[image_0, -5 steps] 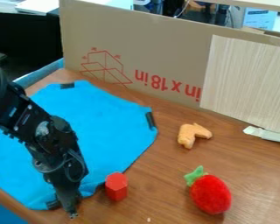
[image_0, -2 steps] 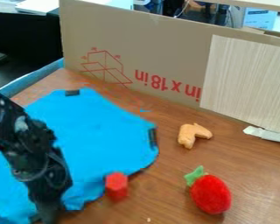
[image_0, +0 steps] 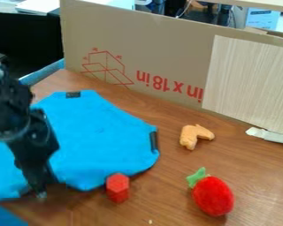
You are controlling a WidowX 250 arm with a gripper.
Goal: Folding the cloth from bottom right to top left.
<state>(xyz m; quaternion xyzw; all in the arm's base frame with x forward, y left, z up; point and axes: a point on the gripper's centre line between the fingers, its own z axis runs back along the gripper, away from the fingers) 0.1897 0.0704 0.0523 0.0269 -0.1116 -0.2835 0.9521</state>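
Blue soft cloth (image_0: pixel 102 137): matt, lightly wrinkled. Brown wood-grain counter (image_0: pixel 167 205): smooth, faint sheen. Brown cardboard panel (image_0: pixel 162 48), far side: matt, flat. Pale wood-grain sheet (image_0: pixel 250 84), right: matt, fine streaks. Red hexagonal block (image_0: pixel 117 189): smooth, flat-faced. Red plush-like strawberry (image_0: pixel 213 197) with green top, near right: fuzzy, matt. Black hand (image_0: pixel 41 194): mostly matt.

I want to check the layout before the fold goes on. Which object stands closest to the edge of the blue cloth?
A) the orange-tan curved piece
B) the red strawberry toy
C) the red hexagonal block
C: the red hexagonal block stands right by the lower right edge of the blue cloth, with wood between the cloth and the others.
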